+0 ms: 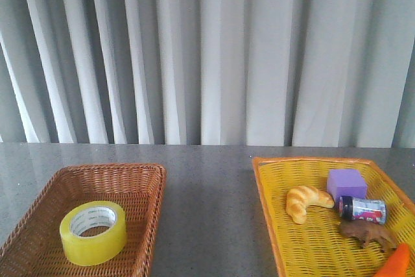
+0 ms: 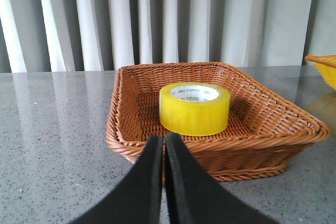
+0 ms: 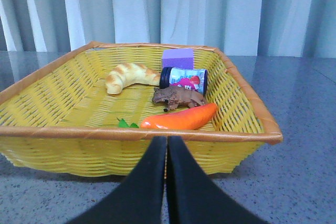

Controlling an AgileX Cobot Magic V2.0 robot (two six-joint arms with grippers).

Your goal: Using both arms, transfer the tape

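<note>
The roll of yellow packing tape (image 1: 93, 232) lies flat in the brown wicker basket (image 1: 144, 174) on the worktop, core upward for an easy grasp, while the left claw (image 2: 160, 142) and right claw (image 3: 162, 144) wait outside, both pinched closed and empty.

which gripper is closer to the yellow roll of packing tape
Left. The left gripper is shut just outside the brown wicker basket holding the yellow packing tape roll. The right gripper is shut before the yellow woven basket, across the table.
</note>
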